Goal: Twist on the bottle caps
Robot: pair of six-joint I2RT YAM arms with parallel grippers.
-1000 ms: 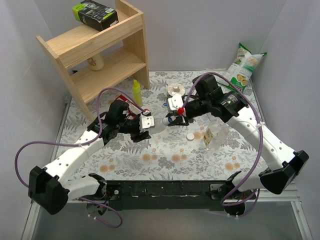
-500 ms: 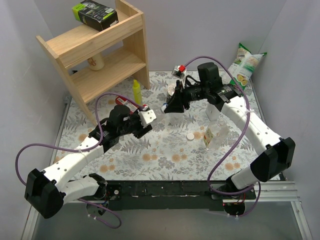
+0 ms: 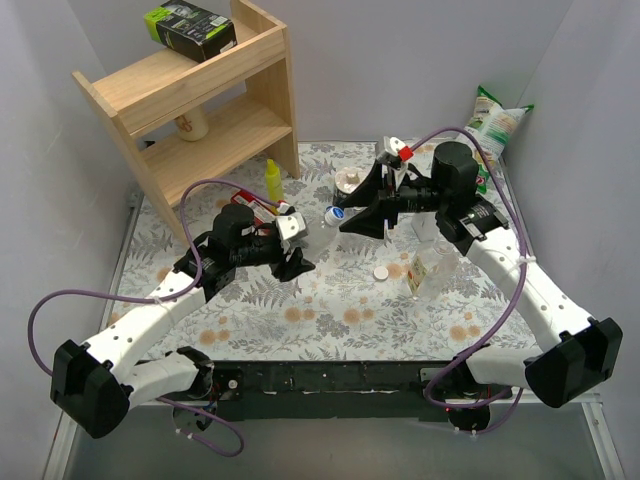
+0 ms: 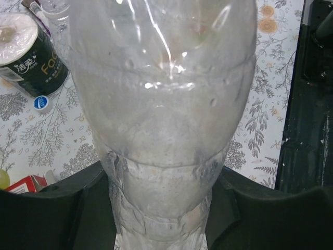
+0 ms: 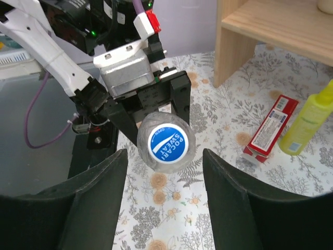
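Bottle, blue cap on, clamped in our left gripper; our right gripper gapes wide at two o'clock.

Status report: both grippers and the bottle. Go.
Left gripper shut on clear bottle. Right gripper open, straddling its blue cap, not touching. Cap tightness: cannot tell. Nothing between gripper and cap.

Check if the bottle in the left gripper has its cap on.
On: the right wrist view shows a blue cap covering the bottle.

Bottle far end past upper edge
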